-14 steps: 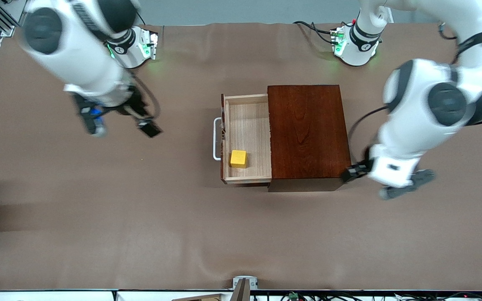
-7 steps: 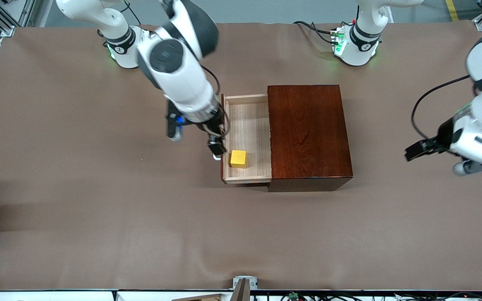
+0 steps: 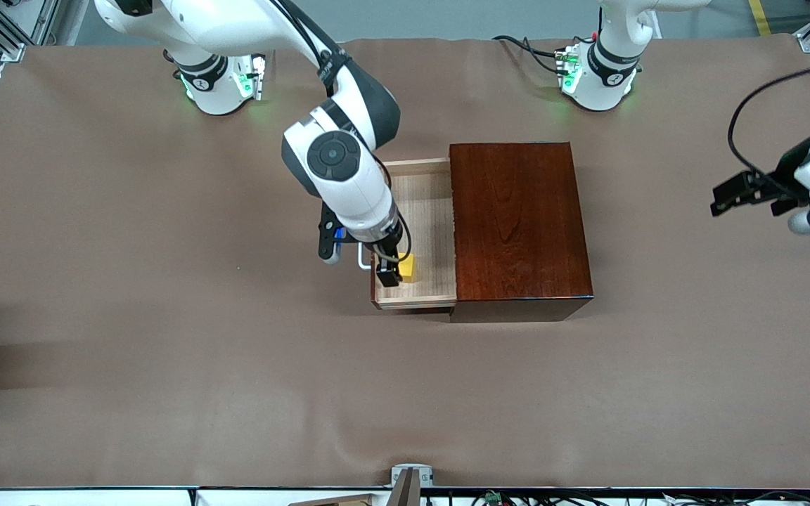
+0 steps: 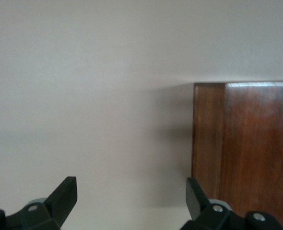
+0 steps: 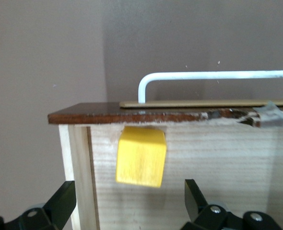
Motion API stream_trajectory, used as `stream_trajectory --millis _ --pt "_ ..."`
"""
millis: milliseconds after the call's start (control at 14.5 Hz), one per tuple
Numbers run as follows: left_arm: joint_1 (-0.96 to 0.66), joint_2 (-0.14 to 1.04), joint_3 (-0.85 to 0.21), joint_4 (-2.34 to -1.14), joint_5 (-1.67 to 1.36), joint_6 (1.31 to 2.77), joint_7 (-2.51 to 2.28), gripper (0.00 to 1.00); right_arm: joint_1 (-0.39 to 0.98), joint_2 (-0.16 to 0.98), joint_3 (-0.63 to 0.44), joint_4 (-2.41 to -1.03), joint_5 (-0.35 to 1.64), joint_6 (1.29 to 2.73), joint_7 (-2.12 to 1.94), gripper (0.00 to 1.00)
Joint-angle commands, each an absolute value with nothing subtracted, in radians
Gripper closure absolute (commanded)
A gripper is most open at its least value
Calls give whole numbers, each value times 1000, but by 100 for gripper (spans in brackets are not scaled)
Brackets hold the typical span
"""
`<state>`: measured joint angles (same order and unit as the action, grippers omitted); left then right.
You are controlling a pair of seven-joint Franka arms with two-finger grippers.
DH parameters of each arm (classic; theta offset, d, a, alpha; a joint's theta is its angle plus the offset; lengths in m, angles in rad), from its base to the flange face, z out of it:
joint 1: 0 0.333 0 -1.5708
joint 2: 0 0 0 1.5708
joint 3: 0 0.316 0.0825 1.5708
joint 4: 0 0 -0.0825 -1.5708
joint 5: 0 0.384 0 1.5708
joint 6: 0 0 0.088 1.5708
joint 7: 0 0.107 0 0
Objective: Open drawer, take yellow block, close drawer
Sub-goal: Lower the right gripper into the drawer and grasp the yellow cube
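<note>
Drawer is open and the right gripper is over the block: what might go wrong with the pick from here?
1. The yellow block sits close against the drawer front wall, so a finger of the open right gripper may land on that wall or the white handle instead of beside the block.
2. In the right wrist view the block is off-centre between the fingers, so closing could push or tip it.
The left gripper waits, open, beside the brown box.

The brown-covered table (image 3: pixel 166 337) carries the dark wooden box (image 3: pixel 517 225) with its drawer (image 3: pixel 426 211) pulled open.
</note>
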<state>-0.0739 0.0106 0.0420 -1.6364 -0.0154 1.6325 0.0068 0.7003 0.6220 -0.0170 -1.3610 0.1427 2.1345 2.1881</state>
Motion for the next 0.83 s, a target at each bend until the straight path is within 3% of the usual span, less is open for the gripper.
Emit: stream_trajectory --millis 0,207,345,690,759 --pt "-66 -58 25 -1657 8 1579 113 0 699 658 -21 -1327 150 2134 2195 0" --pt "-43 -69 9 -1646 8 1566 112 0 707 686 -20 -1328 150 2135 2195 0" --pt "55 -68 -101 -1641 3 1562 109 0 707 696 -20 -1328 152 2160 2201 0" --pt "52 -67 -106 -1646 -6 1566 100 0 722 726 -18 -1328 158 2174 2226 0" --pt "40 -67 -89 -1646 -6 1568 100 0 724 726 -18 -1330 158 2186 2230 7"
